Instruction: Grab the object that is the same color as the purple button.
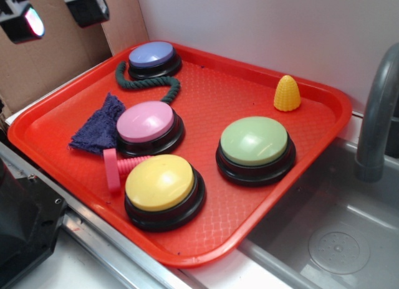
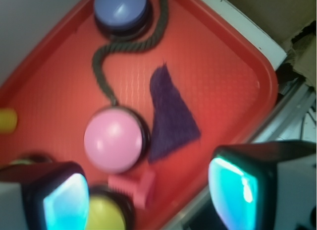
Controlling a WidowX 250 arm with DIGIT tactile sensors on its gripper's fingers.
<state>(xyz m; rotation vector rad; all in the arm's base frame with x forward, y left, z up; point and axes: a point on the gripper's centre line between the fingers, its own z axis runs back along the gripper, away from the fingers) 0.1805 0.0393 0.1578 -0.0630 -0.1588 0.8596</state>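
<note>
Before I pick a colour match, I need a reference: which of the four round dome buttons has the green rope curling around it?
The lavender-topped dome button at the tray's far corner; the dark green twisted rope curls around its base and runs on to the pink dome button.

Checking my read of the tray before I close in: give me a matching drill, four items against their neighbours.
1. Small dark purple fuzzy cloth rag
2. Dark green twisted rope
3. Pink plastic bolt
4. Yellow ridged cone

A. Curls beside the lavender dome button
B. Alone near the tray's far edge
C. Left of the pink dome button
D. Beside the yellow dome button

Pairs: 1-C, 2-A, 3-D, 4-B
</note>
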